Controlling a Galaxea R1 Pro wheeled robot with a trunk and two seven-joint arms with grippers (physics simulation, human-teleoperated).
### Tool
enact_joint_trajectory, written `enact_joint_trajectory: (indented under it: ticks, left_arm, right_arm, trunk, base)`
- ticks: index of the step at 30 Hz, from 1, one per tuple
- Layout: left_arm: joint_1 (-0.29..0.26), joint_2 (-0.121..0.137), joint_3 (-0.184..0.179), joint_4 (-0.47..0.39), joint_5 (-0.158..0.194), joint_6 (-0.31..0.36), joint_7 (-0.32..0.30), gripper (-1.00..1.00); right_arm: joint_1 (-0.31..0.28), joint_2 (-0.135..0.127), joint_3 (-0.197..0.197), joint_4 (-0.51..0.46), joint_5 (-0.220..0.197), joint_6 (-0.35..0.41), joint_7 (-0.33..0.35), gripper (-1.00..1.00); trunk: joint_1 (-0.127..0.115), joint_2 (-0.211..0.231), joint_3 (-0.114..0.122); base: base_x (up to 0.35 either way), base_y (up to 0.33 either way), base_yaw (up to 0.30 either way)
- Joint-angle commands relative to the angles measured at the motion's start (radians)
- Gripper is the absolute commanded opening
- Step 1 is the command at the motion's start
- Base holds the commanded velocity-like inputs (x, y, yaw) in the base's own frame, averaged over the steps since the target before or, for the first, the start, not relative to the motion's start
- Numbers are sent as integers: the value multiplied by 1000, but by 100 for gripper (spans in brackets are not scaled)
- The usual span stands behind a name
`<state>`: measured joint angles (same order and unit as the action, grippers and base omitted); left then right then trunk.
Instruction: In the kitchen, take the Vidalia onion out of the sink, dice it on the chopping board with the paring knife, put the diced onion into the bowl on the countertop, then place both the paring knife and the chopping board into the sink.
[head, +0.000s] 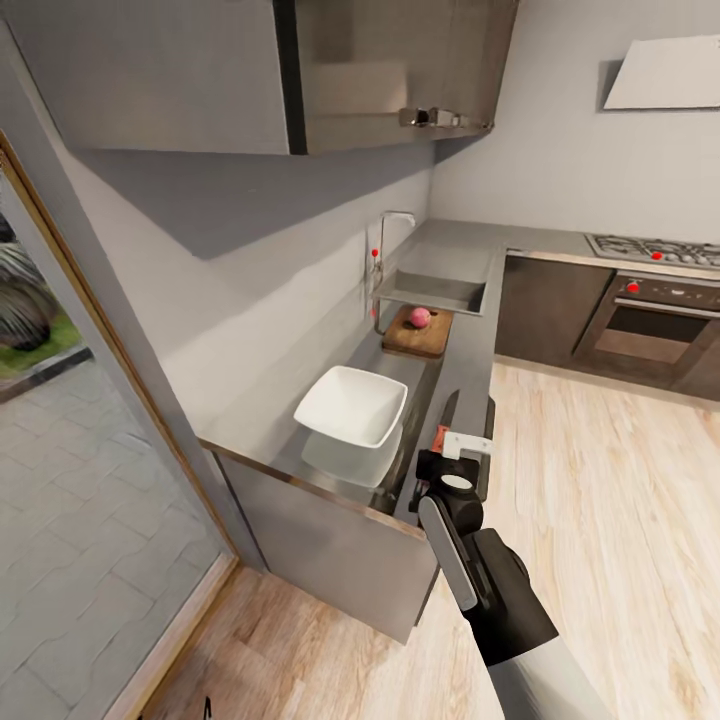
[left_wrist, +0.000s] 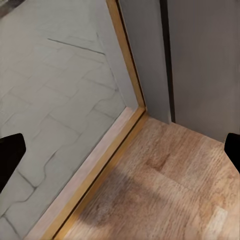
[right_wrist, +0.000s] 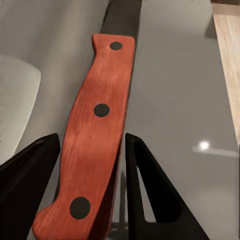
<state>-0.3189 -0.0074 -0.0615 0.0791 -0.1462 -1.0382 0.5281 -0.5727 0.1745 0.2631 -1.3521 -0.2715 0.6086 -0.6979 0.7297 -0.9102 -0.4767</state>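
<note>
The paring knife (head: 446, 415) is at the countertop's (head: 470, 330) near end, dark blade pointing toward the sink (head: 437, 292). My right gripper (head: 452, 441) is shut on its red-orange handle (right_wrist: 97, 135), one dark finger (right_wrist: 35, 165) on each side. Just left of the knife stands the white squarish bowl (head: 352, 403). Farther along lies the dark brown chopping board (head: 417, 336), right in front of the sink, with the small pinkish Vidalia onion (head: 420, 317) resting on it. My left gripper (left_wrist: 122, 145) hangs open above the wooden floor, holding nothing.
A tap (head: 395, 222) rises at the wall behind the sink. A hob (head: 650, 248) and oven (head: 655, 325) stand at the far right. Wall cabinets (head: 300, 70) hang overhead. A glass door with a wooden frame (left_wrist: 117, 145) borders the floor on the left.
</note>
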Motion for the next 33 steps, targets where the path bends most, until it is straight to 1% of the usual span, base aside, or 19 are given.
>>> enact_joint_trajectory:
  ticks: [1,9,13,20,22,26,33]
  left_arm:
    - [-2,-1,-6,4,-6,-3,10,100]
    - [-2,-3,-6,4,-6,-2,10,100]
    - [-2,-3,-6,4,-6,-2,10,100]
    - [-2,-3,-6,4,-6,-2,10,100]
    - [-2,-3,-6,4,-6,-2,10,100]
    - [-2,-3,-6,4,-6,-2,10,100]
    - [-2,-7,-6,4,-6,-2,5,100]
  right_arm:
    - [-1,0,1,-1,-8,4,-9,-100]
    - [-1,0,-1,-6,-5,2,-9,-100]
    - [-1,-10,-1,-7,-5,2,-9,-100]
    - [-1,-13,-1,-11,-5,2,-9,-100]
    - [-1,-15,-1,-11,-5,2,-9,-100]
    - [-1,-34,-1,-13,-5,2,-8,-100]
    - [-1,-37,-1,-13,-4,2,-8,-100]
  trunk:
    - [0,-1,1]
    - [0,-1,13]
    - [0,-1,20]
    - [0,-1,31]
    - [0,-1,34]
    - [0,-1,39]
    - [0,-1,49]
  base:
    - [0,0,0]
    - [0,0,0]
    - [-38,-50,0]
    - [-204,-199,31]
    - [-246,-233,136]
    - [-250,-236,172]
    - [-154,-276,185]
